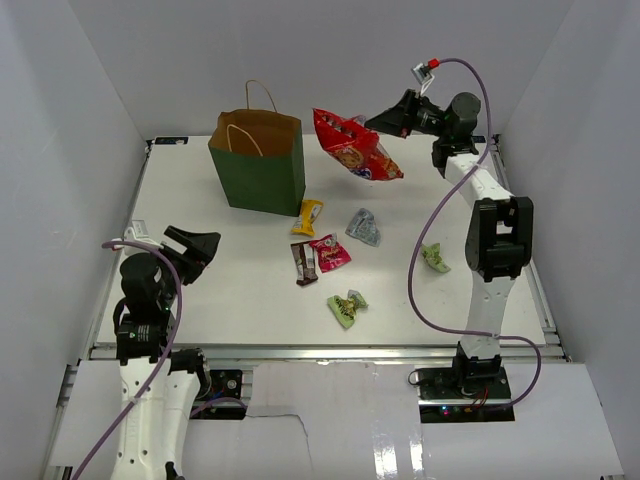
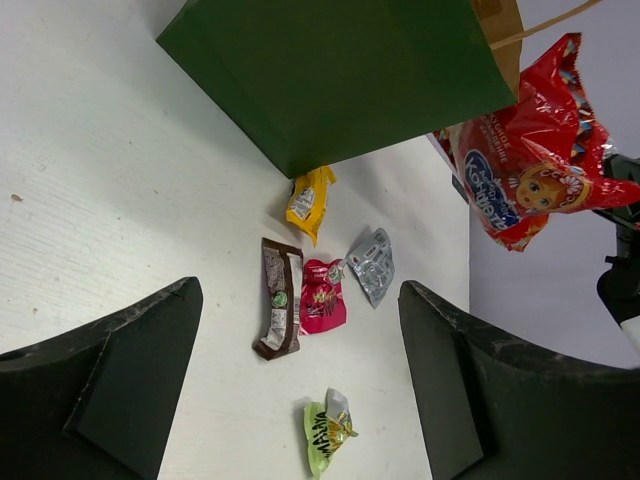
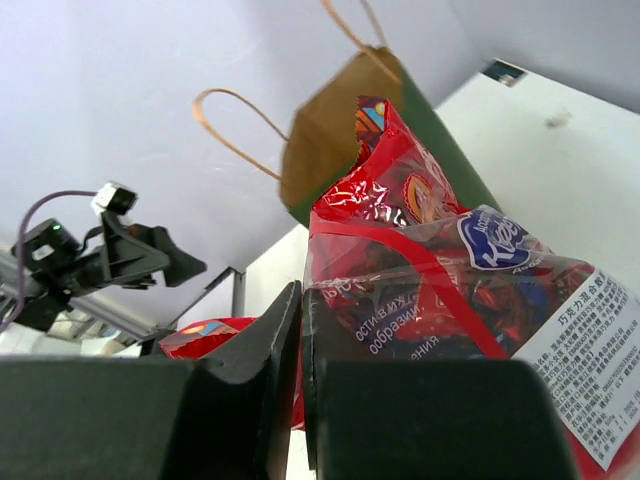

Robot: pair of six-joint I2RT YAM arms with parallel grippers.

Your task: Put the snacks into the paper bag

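Left gripper (image 1: 195,244): lower left of the top view, my fingers apart, holding nothing.
Loose packets (image 1: 330,252): six, flat on the table (image 1: 240,290) mid-frame, in front of the paper bag (image 1: 262,170).
Right gripper (image 1: 385,120): mine, clamped on the red bag (image 1: 357,147), which is held in the air at upper centre.
Relation: the paper bag's open mouth lies just left of the red bag, whose long axis slants down-right. My right arm is nearer.
Hidden: the paper bag's inside; no orange packet in sight.

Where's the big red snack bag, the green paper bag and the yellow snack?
big red snack bag (image 1: 355,148), top view, middle of its front.
green paper bag (image 1: 262,185), top view, its green front wall.
yellow snack (image 2: 308,201), left wrist view, middle of the wrapper.
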